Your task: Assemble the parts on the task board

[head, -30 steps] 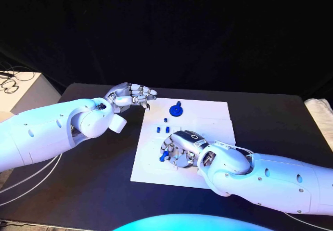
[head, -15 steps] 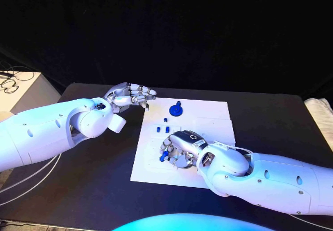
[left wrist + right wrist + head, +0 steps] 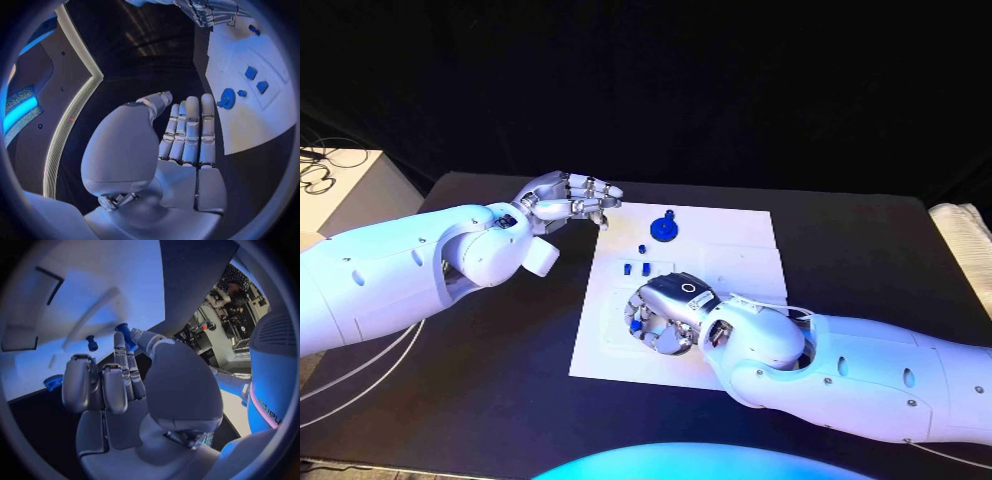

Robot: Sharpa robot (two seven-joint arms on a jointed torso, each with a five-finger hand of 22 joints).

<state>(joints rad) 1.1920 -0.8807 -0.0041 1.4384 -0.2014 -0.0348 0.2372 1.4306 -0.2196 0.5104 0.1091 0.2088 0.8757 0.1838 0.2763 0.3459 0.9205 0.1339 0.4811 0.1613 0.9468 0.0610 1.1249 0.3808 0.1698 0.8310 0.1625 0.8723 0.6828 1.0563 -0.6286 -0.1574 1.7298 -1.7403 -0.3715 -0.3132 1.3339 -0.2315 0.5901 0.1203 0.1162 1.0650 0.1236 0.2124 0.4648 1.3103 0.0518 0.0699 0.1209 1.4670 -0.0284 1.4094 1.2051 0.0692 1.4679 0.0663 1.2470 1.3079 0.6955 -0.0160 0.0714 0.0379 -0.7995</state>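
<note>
Right hand (image 3: 668,311) palm-down, perhaps pinching blue part (image 3: 125,334)

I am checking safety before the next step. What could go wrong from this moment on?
1. The right hand pinches a small blue part only at its fingertips over the task board; it may slip and fall.
2. Loose blue pieces lie just beyond that hand; a sweep of its fingers might knock them.
3. The left hand hovers at the board's far corner, near the round blue part, and could bump it.
</note>
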